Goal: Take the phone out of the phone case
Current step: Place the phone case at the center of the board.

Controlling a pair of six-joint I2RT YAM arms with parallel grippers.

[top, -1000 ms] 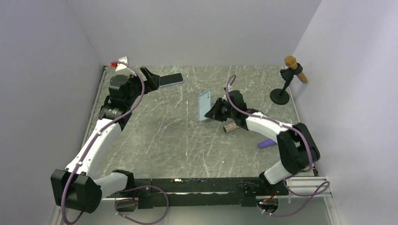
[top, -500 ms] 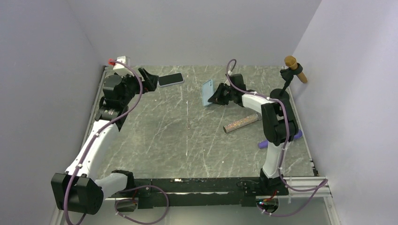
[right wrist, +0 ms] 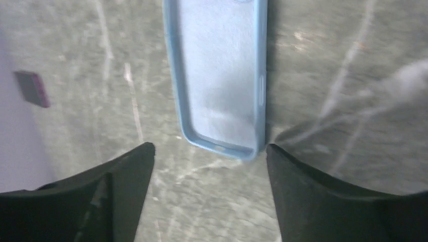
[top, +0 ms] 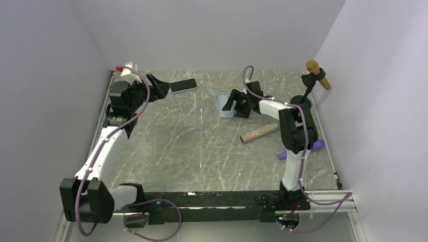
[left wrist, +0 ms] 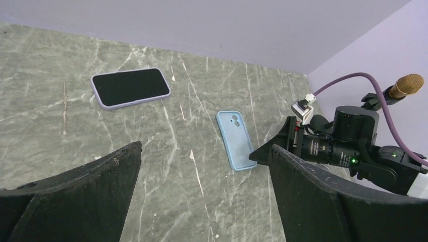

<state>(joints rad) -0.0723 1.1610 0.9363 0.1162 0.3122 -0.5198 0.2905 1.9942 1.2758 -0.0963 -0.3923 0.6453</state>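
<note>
Top external: blue phone case [top: 225,105] flat on table [top: 202,151], phone [top: 183,85] lying apart, left of case.
Right gripper [right wrist: 209,151] jaws apart, poised at case's end; left gripper [left wrist: 204,148] jaws spread wide, left of case.

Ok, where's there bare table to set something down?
Widest bare table: the near middle, between the left arm and the glitter tube. A smaller gap lies between phone and blue case. Crowded far right: right tool, tube, purple object, microphone stand.
</note>
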